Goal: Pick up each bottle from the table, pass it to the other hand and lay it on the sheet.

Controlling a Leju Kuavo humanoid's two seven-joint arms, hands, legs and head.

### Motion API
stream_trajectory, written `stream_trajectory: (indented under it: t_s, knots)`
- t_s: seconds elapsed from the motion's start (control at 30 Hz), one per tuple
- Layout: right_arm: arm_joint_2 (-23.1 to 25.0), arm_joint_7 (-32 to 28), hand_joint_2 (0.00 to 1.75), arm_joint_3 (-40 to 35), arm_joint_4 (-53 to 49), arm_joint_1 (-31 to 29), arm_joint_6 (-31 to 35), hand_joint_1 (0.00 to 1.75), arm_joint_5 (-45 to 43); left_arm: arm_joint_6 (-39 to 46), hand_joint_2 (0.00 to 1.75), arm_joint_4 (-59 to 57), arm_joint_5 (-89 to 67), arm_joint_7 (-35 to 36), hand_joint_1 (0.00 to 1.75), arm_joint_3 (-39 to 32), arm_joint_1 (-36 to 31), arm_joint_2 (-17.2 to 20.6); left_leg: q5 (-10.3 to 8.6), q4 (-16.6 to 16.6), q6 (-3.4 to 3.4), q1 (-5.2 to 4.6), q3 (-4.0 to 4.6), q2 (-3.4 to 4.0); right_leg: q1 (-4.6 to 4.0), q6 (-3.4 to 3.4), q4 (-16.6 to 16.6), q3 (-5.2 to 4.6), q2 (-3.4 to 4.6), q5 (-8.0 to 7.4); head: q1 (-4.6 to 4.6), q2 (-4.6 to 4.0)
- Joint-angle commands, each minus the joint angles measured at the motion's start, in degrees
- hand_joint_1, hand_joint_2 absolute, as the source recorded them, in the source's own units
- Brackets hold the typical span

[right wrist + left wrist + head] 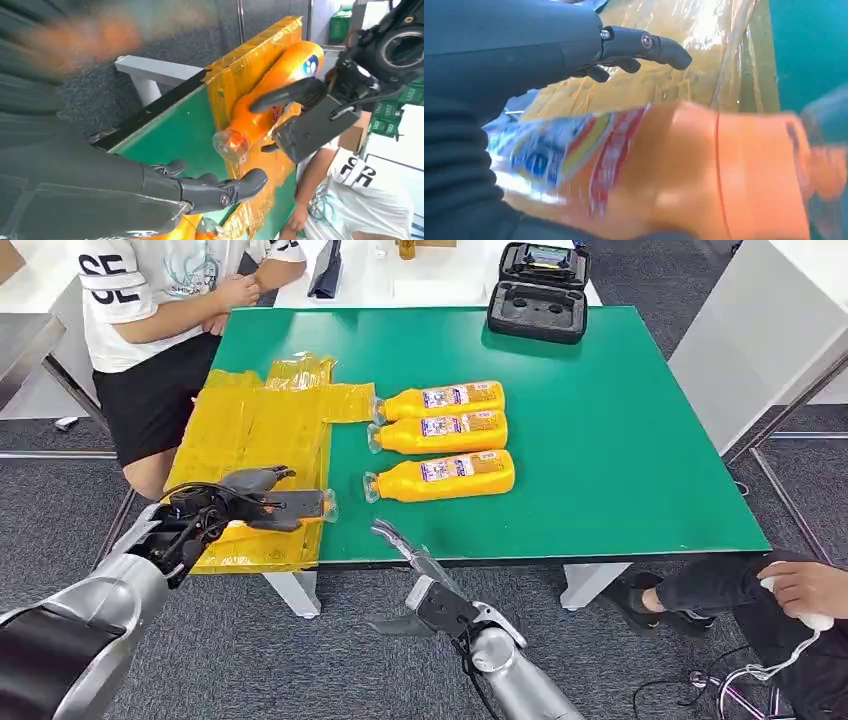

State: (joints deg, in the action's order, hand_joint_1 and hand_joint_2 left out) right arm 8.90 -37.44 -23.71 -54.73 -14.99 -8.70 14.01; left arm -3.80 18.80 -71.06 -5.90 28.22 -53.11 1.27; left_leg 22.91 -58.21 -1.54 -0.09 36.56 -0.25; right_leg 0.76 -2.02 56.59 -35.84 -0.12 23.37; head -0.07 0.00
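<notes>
Right hand (425, 575) sits nearest me, just off the table's near edge, below the green table (620, 440). I see its fingers spread with nothing in them (right wrist view confirms, thumb out, palm empty). Left hand (255, 505) is over the near end of the yellow sheet (250, 430), fingers wrapped around a held bottle (280, 95). In the head view I mostly get the hand itself, with the bottle's clear cap (328, 505) poking out toward the table centre. Right wrist view shows it better: orange body lying sideways in the grip, cap end pointing away from the palm, over the sheet's near corner. I can't tell if it touches the sheet or hangs just above it. Left wrist view is blurred, orange body and label close up, one finger extended over the crinkled sheet.

Further out, three more bottles lie side by side on bare green, just right of the sheet, caps toward it: near bottle (445, 476), middle bottle (442, 431), far bottle (443, 400). Middle and far ones touch or nearly do; the near one is a bit apart. Far bottle's cap is right at the sheet's edge.

Black case (540, 292) stands open at the far edge. A person in a white shirt (140, 290) sits at the far left corner, and another person's hand (805, 590) holds a white device at lower right.
</notes>
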Motion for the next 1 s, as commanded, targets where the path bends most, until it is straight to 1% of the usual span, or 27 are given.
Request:
stream_trajectory:
  t_s: [0.03,0.07,0.1,0.23,0.27,0.4,0.43,0.47,0.5,0.57,0.6,0.63,0.67,0.7,0.73,0.77,0.8,0.83,0.87,0.9,0.93,0.97,1.0]
  knots:
    - [-0.26,1.22,1.75,2.09,0.2,0.88,0.29,0.0,0.33,-0.69,0.0,-2.69,-0.52,-0.83,0.0,-1.02,-3.16,-0.95,0.14,-0.01,0.08,0.08,-0.29,-0.02,-0.08,0.08,-0.03,0.32,-0.03,0.13,0.0,0.0]
    - [-0.22,1.65,1.75,2.37,-0.21,1.24,0.26,0.0,0.35,-0.72,0.0,-2.64,-0.59,-0.86,0.0,-1.07,-3.15,-0.9,0.06,0.01,0.05,0.03,-0.13,-0.04,-0.03,0.04,-0.02,0.15,-0.05,0.07,-0.02,0.0]
    - [-0.31,1.78,1.75,2.41,-0.47,1.5,0.22,0.0,0.42,-0.83,0.0,-2.63,-0.67,-1.01,0.0,-1.01,-3.19,-0.84,0.13,-0.01,0.08,0.06,-0.26,-0.05,-0.07,0.07,-0.01,0.29,-0.06,0.14,0.0,0.0]
    - [-0.4,1.93,1.75,2.44,-0.51,1.64,0.16,0.0,0.53,-1.11,0.0,-2.67,-0.79,-1.26,0.0,-0.88,-3.32,-0.73,0.07,-0.01,0.05,0.03,-0.12,0.0,-0.03,0.04,0.0,0.13,-0.02,0.07,0.0,0.0]
    - [-0.4,1.93,1.75,2.44,-0.51,1.64,0.16,0.0,0.53,-1.11,0.0,-2.67,-0.79,-1.26,0.0,-0.88,-3.32,-0.73,0.17,-0.04,0.09,0.08,-0.29,0.01,-0.09,0.08,0.0,0.32,-0.01,0.16,-0.02,0.0]
    - [-0.4,1.93,1.75,2.44,-0.51,1.64,0.16,0.0,0.53,-1.11,0.0,-2.67,-0.79,-1.26,0.0,-0.88,-3.32,-0.73,0.04,-0.01,0.04,0.03,-0.07,-0.01,-0.03,0.04,0.0,0.08,-0.02,0.04,-0.02,0.0]
    - [-0.4,1.93,1.75,2.44,-0.51,1.64,0.16,0.0,0.53,-1.11,0.0,-2.67,-0.79,-1.26,0.0,-0.88,-3.32,-0.73,0.1,-0.04,0.07,0.06,-0.17,-0.01,-0.06,0.06,0.0,0.2,-0.03,0.1,0.0,0.0]
    - [-0.4,1.93,1.75,2.44,-0.51,1.64,0.16,0.0,0.53,-1.11,0.0,-2.67,-0.79,-1.26,0.0,-0.88,-3.32,-0.73,0.05,-0.01,0.05,0.04,-0.09,0.0,-0.04,0.04,-0.01,0.1,-0.01,0.05,0.0,0.0]
    - [-0.4,1.97,1.75,2.47,-0.5,1.55,0.16,0.0,0.55,-1.19,0.0,-2.67,-0.83,-1.34,0.0,-0.84,-3.39,-0.69,0.16,-0.05,0.09,0.08,-0.28,0.02,-0.09,0.08,0.01,0.3,0.0,0.14,-0.02,0.0]
    - [-0.34,2.25,1.75,2.92,-0.63,1.96,0.33,0.0,0.65,-0.93,0.0,-2.39,-0.26,-1.62,0.0,-1.61,-3.45,-0.86,0.06,-0.01,0.05,0.05,-0.11,-0.01,-0.05,0.05,-0.01,0.13,-0.02,0.06,0.0,0.0]
    - [-0.41,2.44,1.75,3.09,-1.09,2.52,0.33,0.0,0.73,0.19,0.0,-1.95,0.63,-1.36,0.0,-2.73,-3.3,-1.09,0.15,-0.05,0.09,0.08,-0.24,-0.02,-0.08,0.07,0.0,0.27,-0.03,0.14,0.0,0.0]
    - [-0.35,2.49,1.75,3.18,-1.47,2.99,0.45,0.0,0.81,1.48,0.0,-1.57,1.31,-1.04,0.0,-3.66,-3.17,-1.23,0.1,-0.02,0.07,0.05,-0.18,-0.03,-0.05,0.06,0.0,0.2,-0.04,0.11,0.0,0.0]
    - [-0.34,2.57,1.75,3.22,-1.92,3.32,0.45,0.0,0.93,2.84,0.0,-1.23,1.61,-0.98,0.0,-4.18,-3.04,-1.36,0.22,-0.08,0.11,0.11,-0.37,-0.05,-0.11,0.09,0.01,0.42,-0.07,0.22,-0.02,0.0]
    - [-0.19,2.65,1.75,3.38,-2.34,3.66,0.52,0.0,1.0,4.56,0.0,-0.9,2.12,-1.06,0.0,-4.94,-2.94,-1.59,0.07,-0.01,0.05,0.05,-0.12,-0.04,-0.05,0.05,-0.01,0.14,-0.06,0.08,0.0,0.0]
    - [-0.08,2.76,1.75,3.56,-3.05,4.07,0.59,0.0,1.16,7.8,0.0,-0.16,3.64,-1.74,0.0,-6.71,-2.57,-2.07,0.06,0.0,0.05,0.04,-0.1,-0.03,-0.04,0.04,-0.02,0.11,-0.04,0.06,0.0,0.0]
    - [-0.09,2.88,1.75,3.59,-3.37,4.24,0.57,0.0,1.28,8.88,0.0,-0.11,3.99,-1.78,0.0,-7.24,-2.59,-2.37,0.18,-0.04,0.09,0.09,-0.32,-0.07,-0.09,0.08,0.0,0.36,-0.08,0.19,0.0,0.0]
    - [-0.06,3.06,1.75,3.73,-4.09,4.63,0.64,0.0,1.43,11.13,0.0,0.46,4.82,-2.17,0.0,-8.29,-2.38,-2.86,0.06,0.0,0.05,0.03,-0.12,-0.06,-0.03,0.04,0.0,0.14,-0.07,0.09,-0.02,0.0]
    - [0.0,3.14,1.75,3.99,-5.56,5.13,1.08,0.0,1.69,22.49,0.0,3.19,10.21,-8.58,0.0,-13.28,-1.07,-4.2,0.13,-0.03,0.08,0.07,-0.24,-0.1,-0.07,0.07,0.0,0.28,-0.12,0.16,-0.02,0.0]
    - [-0.01,3.16,1.75,4.02,-6.22,5.31,1.13,0.0,1.7,22.39,0.0,3.0,10.28,-8.56,0.0,-13.32,-1.34,-4.43,0.22,-0.08,0.11,0.1,-0.37,-0.11,-0.1,0.09,0.03,0.43,-0.13,0.25,-0.02,0.0]
    - [-0.18,3.37,1.75,4.02,-7.71,5.31,2.4,0.0,2.31,27.29,1.75,5.95,15.66,-14.63,0.0,-17.15,-0.24,-5.53,0.23,-0.06,0.11,0.1,-0.42,-0.17,-0.11,0.1,0.0,0.5,-0.19,0.27,0.02,0.0]
    - [-0.32,3.4,1.75,3.85,-7.95,5.08,2.48,0.0,2.3,27.84,1.75,6.41,17.51,-16.3,0.0,-18.18,-0.06,-5.73,0.1,-0.03,0.06,0.04,-0.18,-0.14,-0.04,0.05,0.0,0.23,-0.15,0.14,-0.02,0.0]
    - [-0.59,3.7,1.75,3.87,-8.16,4.61,3.26,0.0,2.38,28.56,1.75,8.13,21.73,-19.07,0.0,-20.82,0.81,-6.39,0.17,-0.05,0.08,0.07,-0.3,-0.14,-0.07,0.07,0.0,0.37,-0.15,0.2,0.0,0.0]
    - [-1.01,3.65,1.75,3.92,-7.92,3.7,4.22,0.0,1.99,27.24,1.75,9.95,27.76,-23.64,0.0,-23.5,2.08,-7.0,0.18,-0.07,0.08,0.07,-0.3,-0.11,-0.07,0.07,0.02,0.36,-0.13,0.2,-0.02,0.0]
